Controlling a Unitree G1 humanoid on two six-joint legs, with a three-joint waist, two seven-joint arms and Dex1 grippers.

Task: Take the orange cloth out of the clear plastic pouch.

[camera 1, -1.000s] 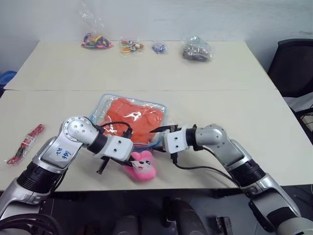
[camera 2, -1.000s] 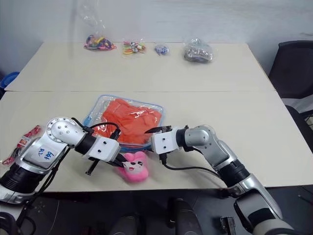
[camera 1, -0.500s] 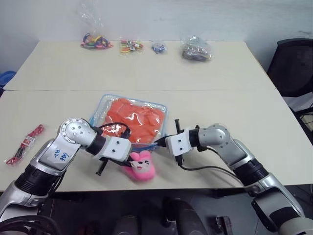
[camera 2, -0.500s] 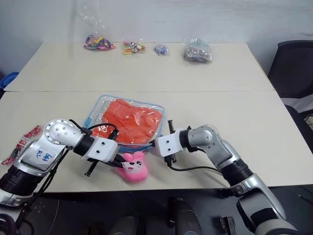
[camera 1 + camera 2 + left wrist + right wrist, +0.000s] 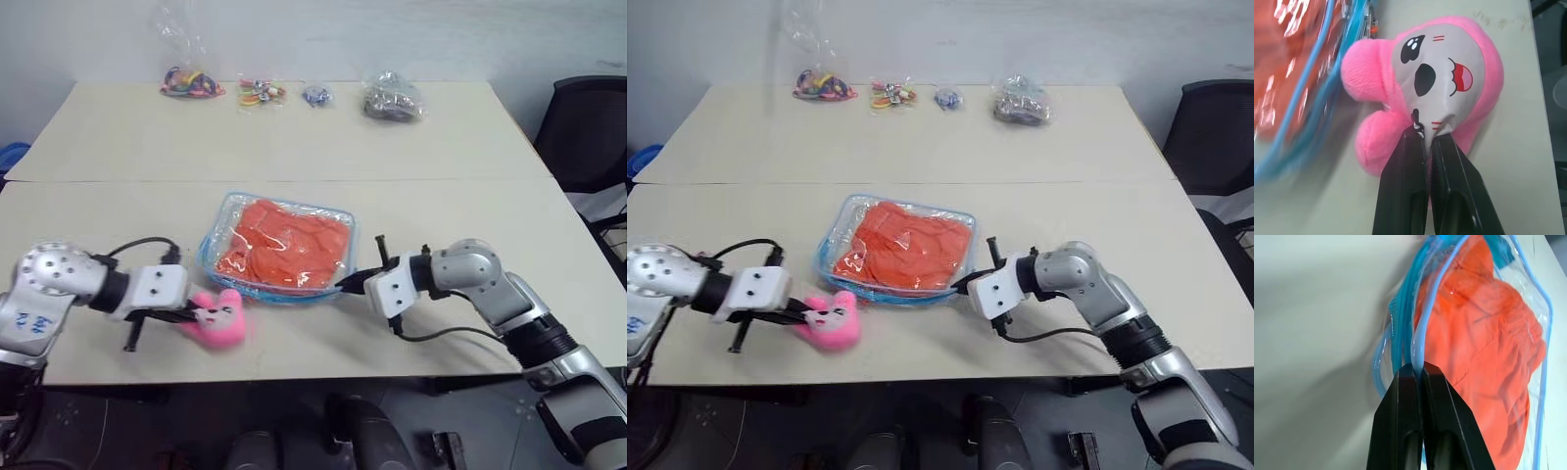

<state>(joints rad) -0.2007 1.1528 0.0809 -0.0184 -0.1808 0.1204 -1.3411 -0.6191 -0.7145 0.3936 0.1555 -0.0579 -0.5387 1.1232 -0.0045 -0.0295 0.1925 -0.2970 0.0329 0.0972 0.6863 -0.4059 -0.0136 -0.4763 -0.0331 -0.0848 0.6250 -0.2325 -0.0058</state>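
The left gripper (image 5: 191, 315), pinching the pink toy (image 5: 219, 318), has dragged it left, away from the pouch (image 5: 279, 249). The right gripper (image 5: 345, 285), now clamped on the pouch's blue edge, has tugged it right. The cloth (image 5: 286, 245) remains inside. The right wrist view confirms that pinch on the border.

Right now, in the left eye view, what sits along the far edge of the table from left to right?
Bag of colourful loops → bag of small bright trinkets → tiny bag with something blue → crinkly bag of dark bits.
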